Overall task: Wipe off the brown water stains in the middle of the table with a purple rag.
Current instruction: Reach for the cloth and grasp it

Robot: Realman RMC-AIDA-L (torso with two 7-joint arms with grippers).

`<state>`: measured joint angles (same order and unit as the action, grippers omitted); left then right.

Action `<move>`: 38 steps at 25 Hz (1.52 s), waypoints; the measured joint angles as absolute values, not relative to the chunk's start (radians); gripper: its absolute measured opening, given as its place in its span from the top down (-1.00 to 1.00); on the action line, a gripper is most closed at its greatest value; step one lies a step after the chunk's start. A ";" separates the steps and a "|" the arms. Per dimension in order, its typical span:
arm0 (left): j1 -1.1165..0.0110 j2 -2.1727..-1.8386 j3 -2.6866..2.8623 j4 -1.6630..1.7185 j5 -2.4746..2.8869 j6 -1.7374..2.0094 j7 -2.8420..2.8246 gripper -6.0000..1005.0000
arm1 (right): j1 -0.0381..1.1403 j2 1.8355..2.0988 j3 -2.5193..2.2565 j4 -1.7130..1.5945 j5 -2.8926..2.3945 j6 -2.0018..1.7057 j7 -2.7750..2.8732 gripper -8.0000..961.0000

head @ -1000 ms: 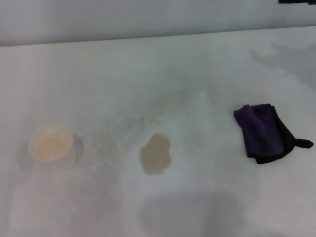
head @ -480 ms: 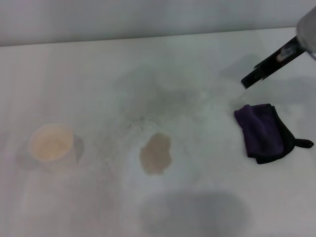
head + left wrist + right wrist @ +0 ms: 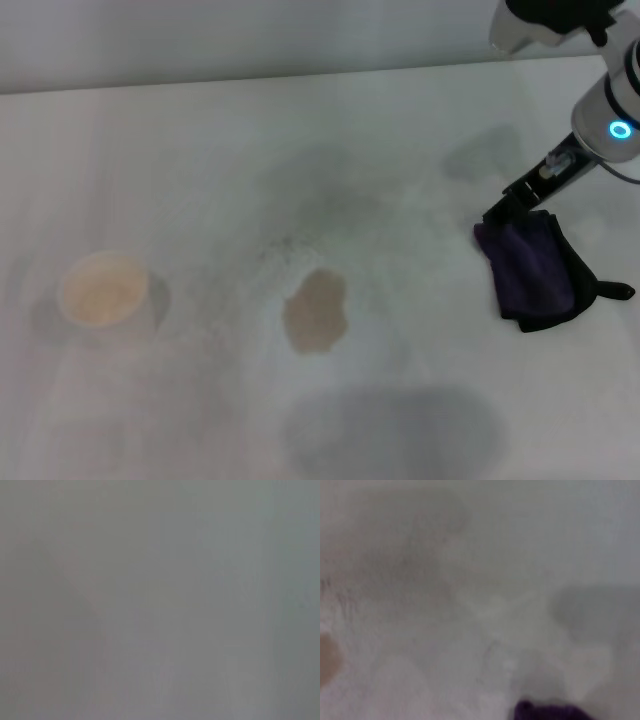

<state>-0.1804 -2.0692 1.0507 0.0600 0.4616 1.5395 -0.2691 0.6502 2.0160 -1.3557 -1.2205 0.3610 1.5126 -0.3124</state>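
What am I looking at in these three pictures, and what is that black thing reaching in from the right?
This is a two-armed robot, filmed by its own cameras. The wide picture comes from a camera on its head, looking down at a white table. The black thing is the right gripper, the grasping end of its right arm, with its tip at the far edge of the purple rag; whether it touches the rag cannot be told. Nothing is held yet. Mid-table lies the brown water stain that the rag should wipe, and to the left stands a paper cup. The other two pictures come from cameras on the wrists. The right one shows tabletop, a corner of the rag and a bit of stain. The left one shows only plain grey; that arm is out of sight.
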 joint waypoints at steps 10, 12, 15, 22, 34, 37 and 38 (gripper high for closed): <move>-0.189 -2.069 1.051 0.085 0.462 1.521 -0.262 -0.78 | 0.649 2.016 -1.375 -1.118 0.352 1.478 -0.310 -0.71; -0.195 -2.069 1.051 0.086 0.462 1.513 -0.261 -0.78 | 0.653 2.017 -1.386 -1.093 0.353 1.466 -0.311 -0.71; -0.200 -2.069 1.051 0.086 0.462 1.511 -0.261 -0.78 | 0.661 2.016 -1.389 -1.055 0.353 1.446 -0.313 -0.71; -0.202 -2.069 1.051 0.086 0.462 1.511 -0.255 -0.78 | 0.667 2.015 -1.412 -1.021 0.351 1.418 -0.309 -0.34; -0.205 -2.069 1.051 0.098 0.461 1.516 -0.222 -0.78 | 0.703 2.017 -1.432 -0.969 0.351 1.409 -0.309 0.36; -0.205 -2.069 1.051 0.098 0.461 1.514 -0.222 -0.78 | 0.706 2.017 -1.433 -0.969 0.351 1.408 -0.305 0.56; -0.206 -2.069 1.051 0.098 0.461 1.513 -0.222 -0.78 | 0.707 2.017 -1.433 -0.969 0.351 1.407 -0.305 0.59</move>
<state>-0.2058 -2.0693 1.0507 0.0982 0.4612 1.5133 -0.2218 0.7070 2.0174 -1.4333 -0.9690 0.3512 1.4070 -0.3049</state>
